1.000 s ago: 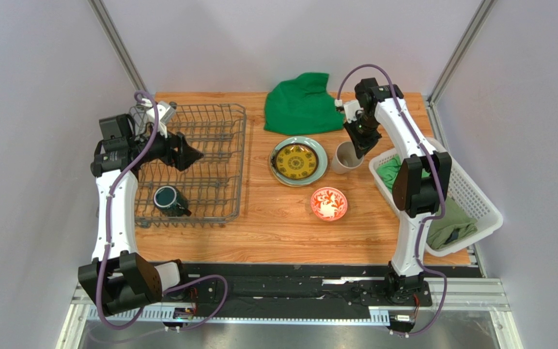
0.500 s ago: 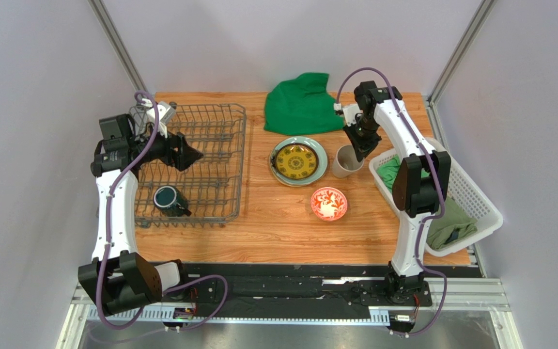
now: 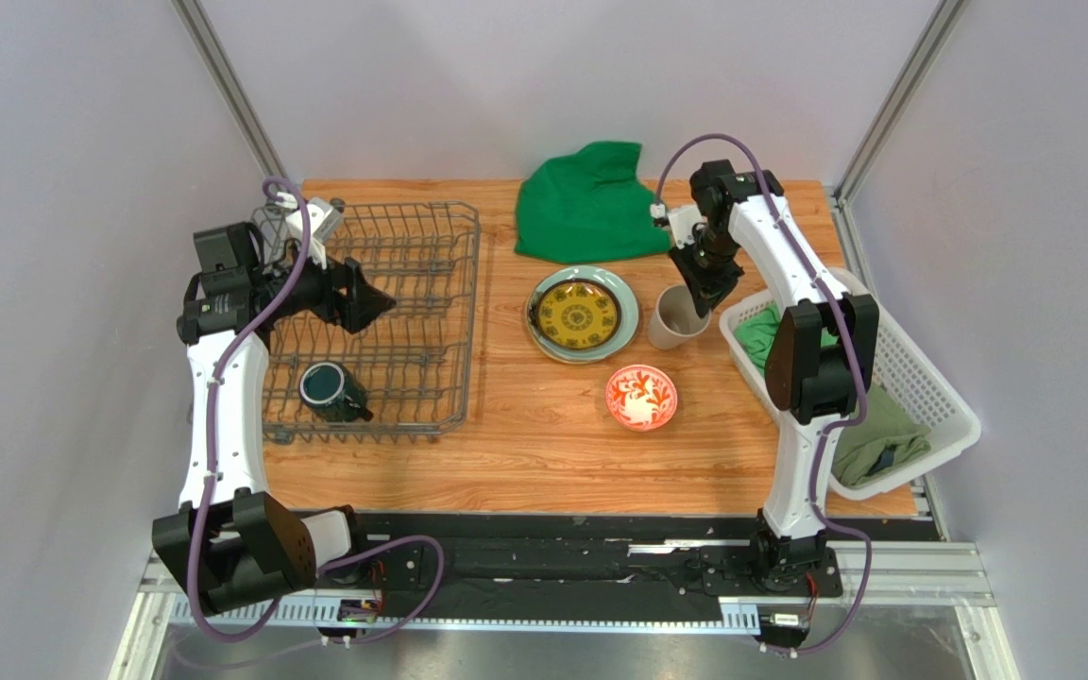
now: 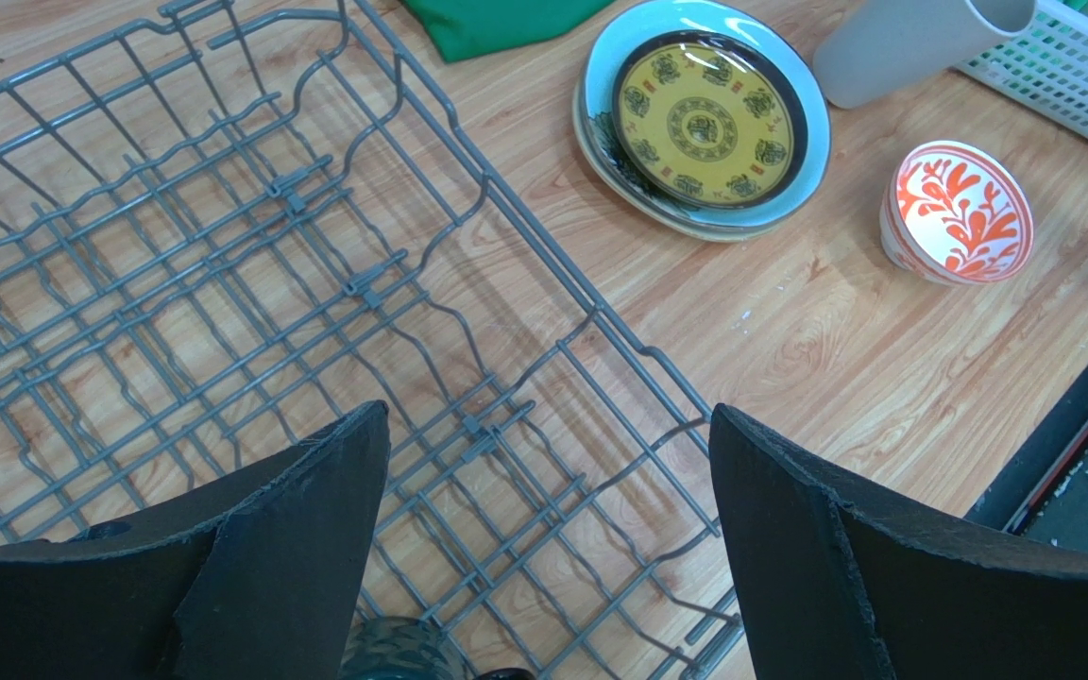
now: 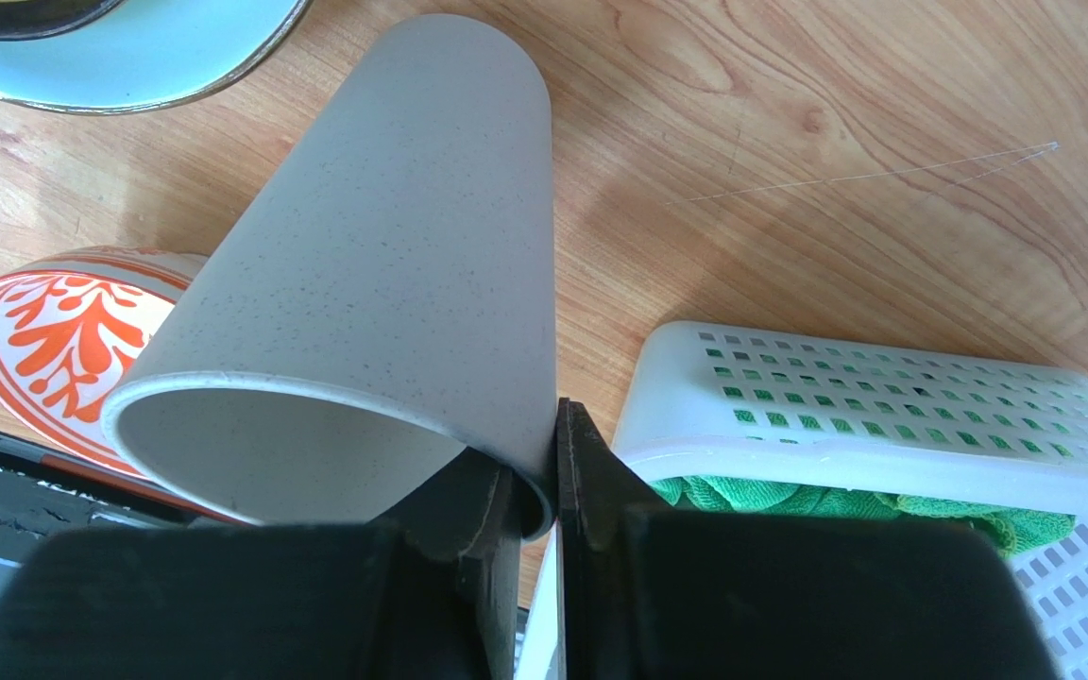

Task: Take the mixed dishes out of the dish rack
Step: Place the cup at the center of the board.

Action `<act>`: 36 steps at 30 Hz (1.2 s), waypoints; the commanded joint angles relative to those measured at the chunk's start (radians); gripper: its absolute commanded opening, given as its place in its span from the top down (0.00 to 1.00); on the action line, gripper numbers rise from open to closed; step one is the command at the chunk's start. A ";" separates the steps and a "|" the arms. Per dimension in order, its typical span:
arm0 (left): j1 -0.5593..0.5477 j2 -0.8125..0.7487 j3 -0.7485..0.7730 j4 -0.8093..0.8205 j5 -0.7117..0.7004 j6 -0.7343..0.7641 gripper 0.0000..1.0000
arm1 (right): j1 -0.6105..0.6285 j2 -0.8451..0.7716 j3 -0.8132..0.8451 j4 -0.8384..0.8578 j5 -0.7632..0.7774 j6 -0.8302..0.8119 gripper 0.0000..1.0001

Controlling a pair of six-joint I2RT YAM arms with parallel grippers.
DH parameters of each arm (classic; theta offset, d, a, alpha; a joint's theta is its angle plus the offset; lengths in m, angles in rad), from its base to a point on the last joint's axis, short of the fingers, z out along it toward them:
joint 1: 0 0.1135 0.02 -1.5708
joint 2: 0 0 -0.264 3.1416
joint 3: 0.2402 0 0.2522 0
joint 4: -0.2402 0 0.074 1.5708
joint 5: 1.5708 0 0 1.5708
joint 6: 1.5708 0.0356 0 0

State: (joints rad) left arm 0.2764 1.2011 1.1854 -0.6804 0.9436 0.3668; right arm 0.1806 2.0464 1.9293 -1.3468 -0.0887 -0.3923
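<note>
Table [image 3: 536, 454]: orange-brown wood-grain top.
Walls [image 3: 507, 71]: plain pale grey, matte, on 3 sides.
Frame posts [image 3: 231, 92]: grey metal, at both back corners.
Front rail [image 3: 564, 584]: silver, along near edge.
Light: even, soft shadows.

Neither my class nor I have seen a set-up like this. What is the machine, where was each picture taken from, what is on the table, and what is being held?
These are two robot arms bolted at the near edge of a wooden table. The wide picture looks down from above and behind them; the other two come from a camera on each wrist. The left end effector stands open above the grey wire dish rack, which has a dark teal mug in it. On the wood lie a yellow patterned plate on a pale green plate, a red-and-white bowl, a green cloth and a white basket. The right end effector pinches the rim of a beige cup.
</note>
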 commanded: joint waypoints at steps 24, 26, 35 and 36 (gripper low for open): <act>0.001 -0.012 0.003 -0.005 0.011 0.040 0.10 | -0.001 0.000 0.056 -0.080 0.015 0.010 0.58; 0.001 -0.012 0.003 -0.004 0.006 0.040 0.10 | -0.003 0.000 0.060 -0.078 0.018 0.012 0.55; 0.001 -0.015 -0.010 0.012 -0.017 0.044 0.10 | -0.003 -0.020 0.074 -0.071 0.030 0.013 0.45; 0.001 -0.017 -0.013 0.010 -0.016 0.046 0.10 | -0.003 -0.023 0.074 -0.071 0.030 0.013 0.44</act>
State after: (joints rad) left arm 0.2764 1.2011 1.1809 -0.6792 0.9241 0.3729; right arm 0.1806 2.0464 1.9644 -1.3468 -0.0761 -0.3893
